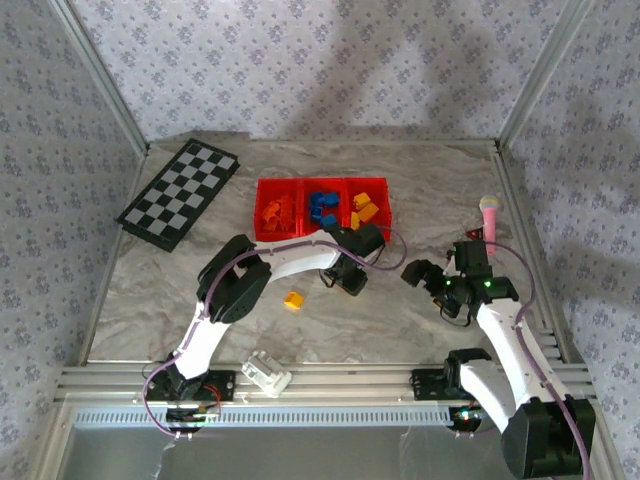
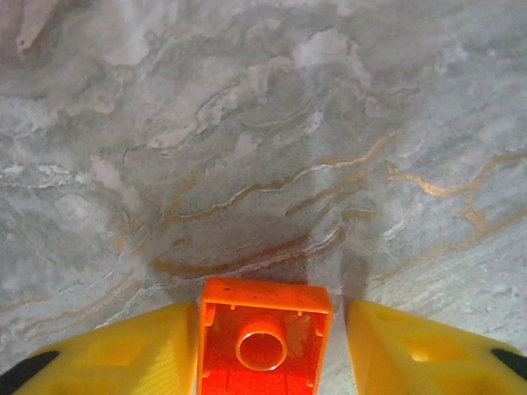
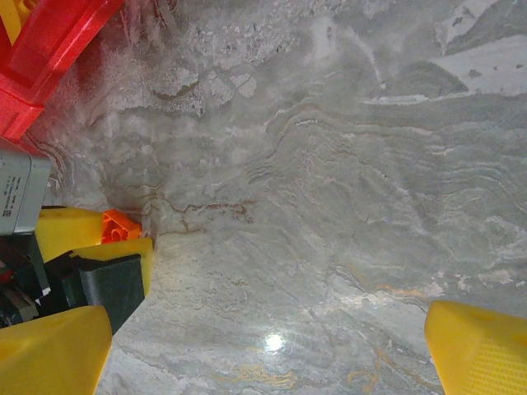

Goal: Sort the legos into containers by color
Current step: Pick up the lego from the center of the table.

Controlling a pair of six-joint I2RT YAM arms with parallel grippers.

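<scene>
An orange lego (image 2: 263, 309) lies on the marble table, hollow underside toward the camera, between the yellow fingers of my left gripper (image 2: 272, 333). The left finger touches it; a narrow gap shows at the right finger (image 2: 412, 350). From above, the left gripper (image 1: 350, 278) sits just in front of the red containers (image 1: 300, 181). Their compartments hold orange legos (image 1: 278, 212), blue legos (image 1: 322, 205) and yellow legos (image 1: 365, 207). A yellow lego (image 1: 293, 300) lies loose on the table. My right gripper (image 1: 425, 275) hovers open over bare marble (image 3: 268, 354), with the orange lego (image 3: 121, 226) at its left.
A checkerboard (image 1: 180, 192) lies at the back left. A white block (image 1: 266, 373) rests on the front rail by the left arm's base. A pink object (image 1: 490, 212) with a cream-coloured end lies near the right edge. A corner of the red containers (image 3: 49, 49) shows in the right wrist view.
</scene>
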